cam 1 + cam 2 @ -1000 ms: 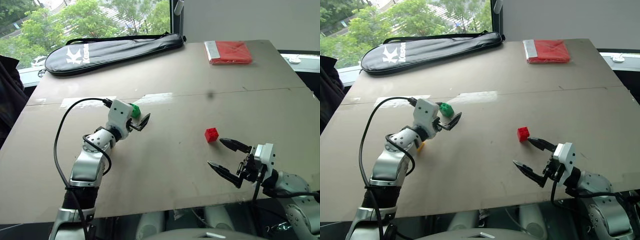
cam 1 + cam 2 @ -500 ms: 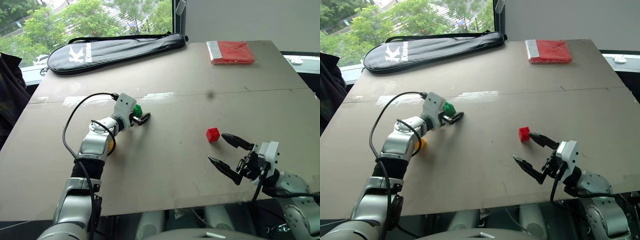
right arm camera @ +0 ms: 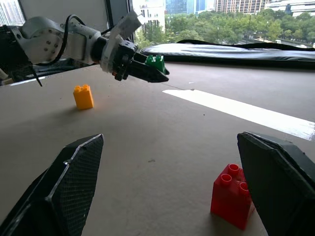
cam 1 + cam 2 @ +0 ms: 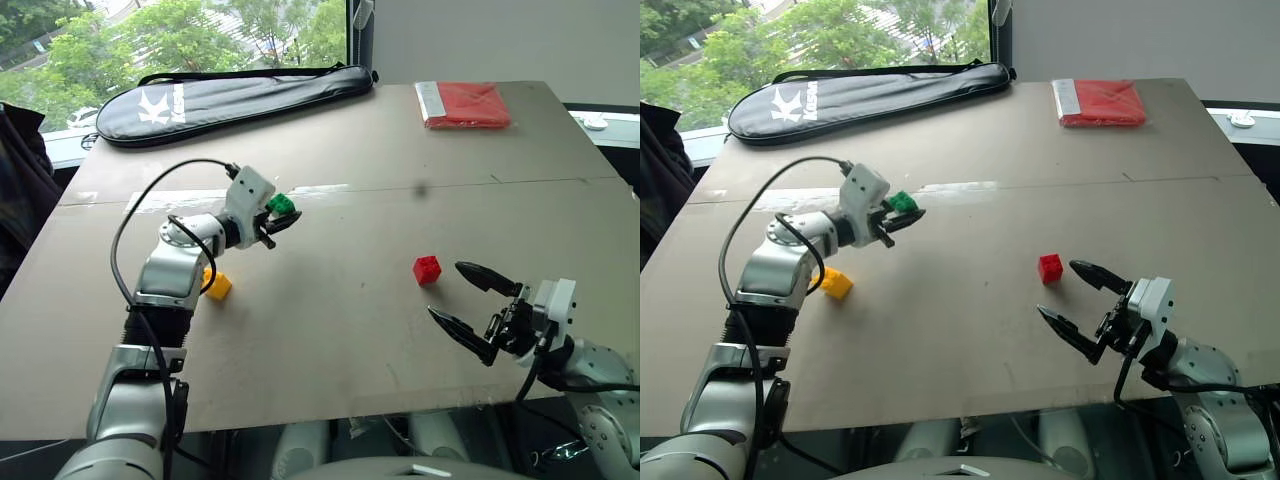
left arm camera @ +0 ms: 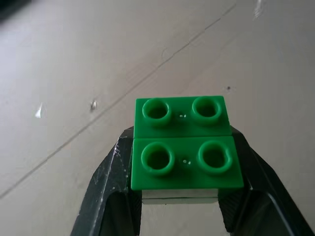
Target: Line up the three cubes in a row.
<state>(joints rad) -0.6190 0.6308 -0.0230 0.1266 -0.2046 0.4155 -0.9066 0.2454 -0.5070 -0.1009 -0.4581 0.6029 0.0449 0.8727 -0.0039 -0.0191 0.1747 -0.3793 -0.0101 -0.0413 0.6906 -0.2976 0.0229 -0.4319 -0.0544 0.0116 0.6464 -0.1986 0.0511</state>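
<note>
1. Brown table (image 4: 350, 330): a broad bare stretch runs along its near edge, between the two arms and out toward the middle.
2. Right claw (image 4: 472, 307), near the front right edge: fingers spread wide, nothing held, tips raised off the surface.
3. Red brick (image 4: 426, 269): rests on the table just beyond the right claw's fingertips, apart from them; in the right wrist view it sits close beside one finger (image 3: 280, 177), untouched.
4. Yellow brick (image 4: 217, 285): stands on the left part of the table, beside the left forearm, well apart from the red brick.
5. Left claw (image 4: 281, 215): lifted off the table, fingers closed on the green brick (image 4: 280, 204); the left wrist view shows the brick (image 5: 186, 142) clamped studs-up between both fingers.
6. Pale tape strip (image 4: 310, 189): crosses the table beyond the left claw.
7. Black racket bag (image 4: 230, 95) and flat red packet (image 4: 462, 103): lie along the far edge, by the window.
</note>
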